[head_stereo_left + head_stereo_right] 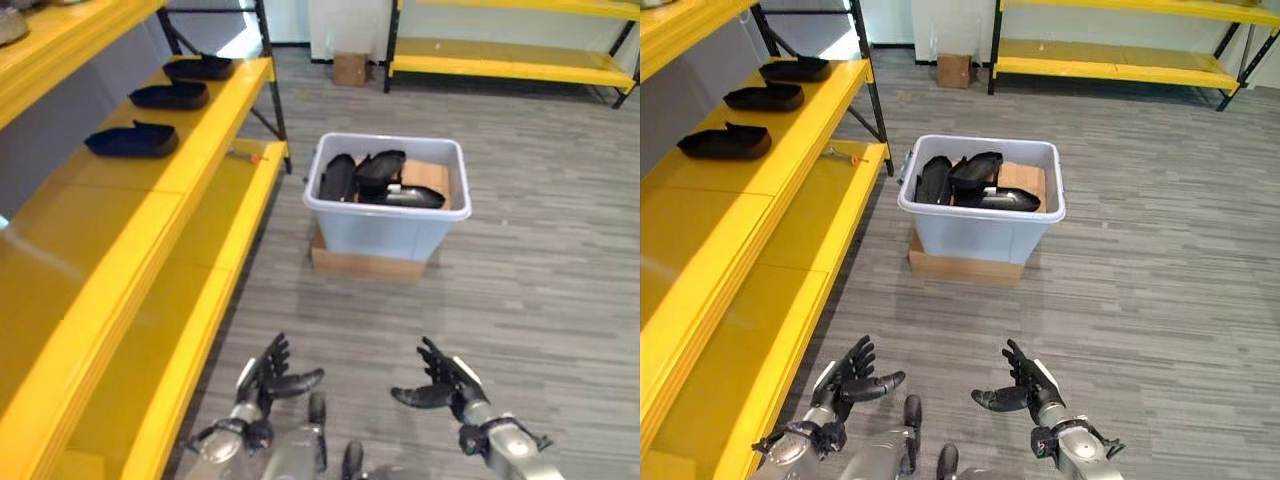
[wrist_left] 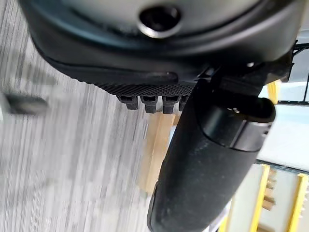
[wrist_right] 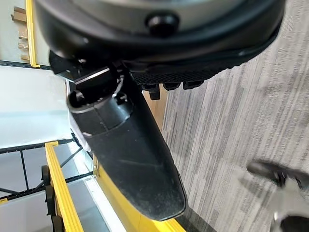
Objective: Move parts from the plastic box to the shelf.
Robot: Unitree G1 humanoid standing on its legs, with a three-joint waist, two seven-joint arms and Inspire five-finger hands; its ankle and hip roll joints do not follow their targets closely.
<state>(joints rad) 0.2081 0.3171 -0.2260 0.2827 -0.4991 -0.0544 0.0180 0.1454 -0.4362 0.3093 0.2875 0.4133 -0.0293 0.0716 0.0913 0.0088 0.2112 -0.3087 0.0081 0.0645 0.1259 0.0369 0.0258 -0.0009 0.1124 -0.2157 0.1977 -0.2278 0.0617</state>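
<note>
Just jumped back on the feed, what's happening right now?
The robot stands on the grey floor facing the plastic box, which sits on a flat piece of cardboard and holds several black parts. Three black parts already lie in a row on the yellow shelf to its left. Both the left hand and right hand hang open and empty, short of the box. Nothing is being held at this moment.

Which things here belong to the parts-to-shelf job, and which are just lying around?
Job:
- plastic box
- black parts in it
- yellow shelf with three parts already on it
- left robot hand, right robot hand, both open, empty

Lying about:
- cardboard box by wall
- far shelf
</note>
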